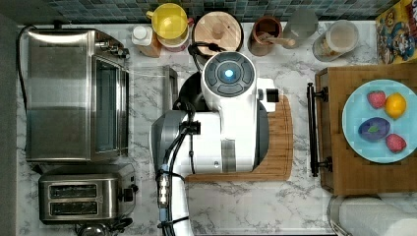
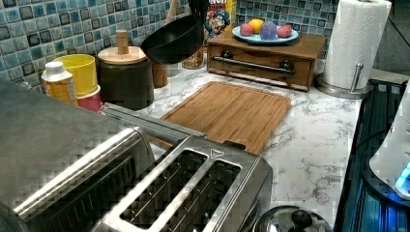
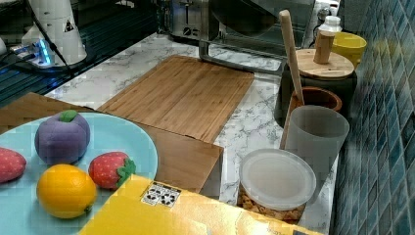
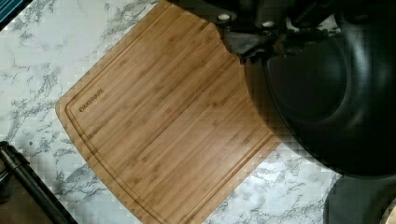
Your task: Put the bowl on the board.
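I have the bowl point(image 2: 173, 39) gripped by its rim, my gripper point(image 4: 261, 39) closed on the edge of it, and I am carrying it in the air, tilted, with its dark inside facing partly sideways. It touches nothing beneath. My landmark is the board point(image 2: 228, 112), which lies flat on the white marbled counter point(image 2: 314, 140) with its whole upper face bare. In the left view the bowl hangs above the counter just beyond the board's far corner, near the dark canister with the wooden lid point(image 2: 124, 75) and well above it. From my wrist the bowl point(image 4: 334, 88) overlaps one edge of the board point(image 4: 163, 116), covering some of the wood as well as the marble. From the top view my arm point(image 1: 228, 113) covers most of the board point(image 1: 280, 142), leaving a strip along the top view's right. Beyond the board, on the side away from the toaster point(image 2: 188, 193), stands the darker wooden tray point(image 2: 263, 55) carrying the light blue plate point(image 2: 266, 37) of fruit. The yellow bowl point(image 2: 82, 70) stands by the tiled wall, past the canister from the board.
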